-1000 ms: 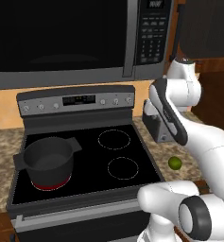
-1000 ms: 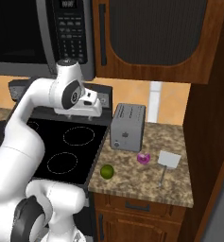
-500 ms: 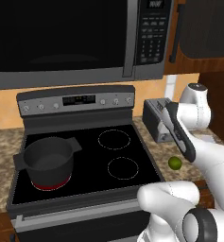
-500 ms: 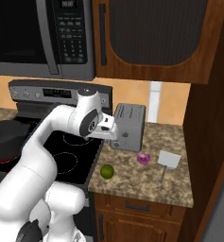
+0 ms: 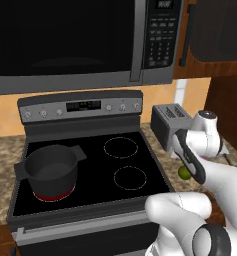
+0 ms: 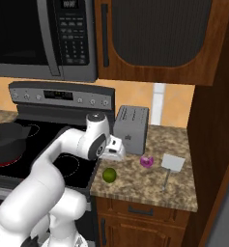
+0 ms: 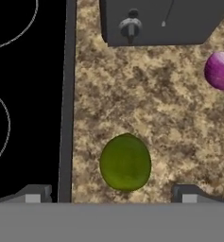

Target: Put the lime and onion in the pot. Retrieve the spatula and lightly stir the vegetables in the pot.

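Observation:
The yellow-green lime [image 7: 125, 162] lies on the speckled counter just right of the stove edge, also seen as the lime [image 6: 109, 174] and lime [image 5: 183, 172]. My gripper [image 7: 112, 196] hovers above it, open, its fingertips [image 7: 35, 194] spread wider than the fruit and not touching it. The gripper [image 6: 114, 151] sits in front of the toaster. The pink-purple onion [image 6: 146, 161] rests farther right, onion [image 7: 220, 70]. The spatula [image 6: 171, 164] lies beyond it, blade toward the wall. The dark pot [image 5: 51, 167] stands on the stove's front left burner, pot [image 6: 5, 140].
A grey toaster [image 6: 131, 129] stands at the back of the counter, close behind my hand, toaster [image 7: 160, 21]. The black stovetop [image 5: 125, 175] lies between pot and counter. A microwave [image 5: 80, 45] hangs above; a wooden side wall [image 6: 217, 144] bounds the counter on the right.
The arm has swung right from over the stove's back to the counter and come down, so the hand now hangs over the lime. Lime, onion, spatula and pot have not moved.

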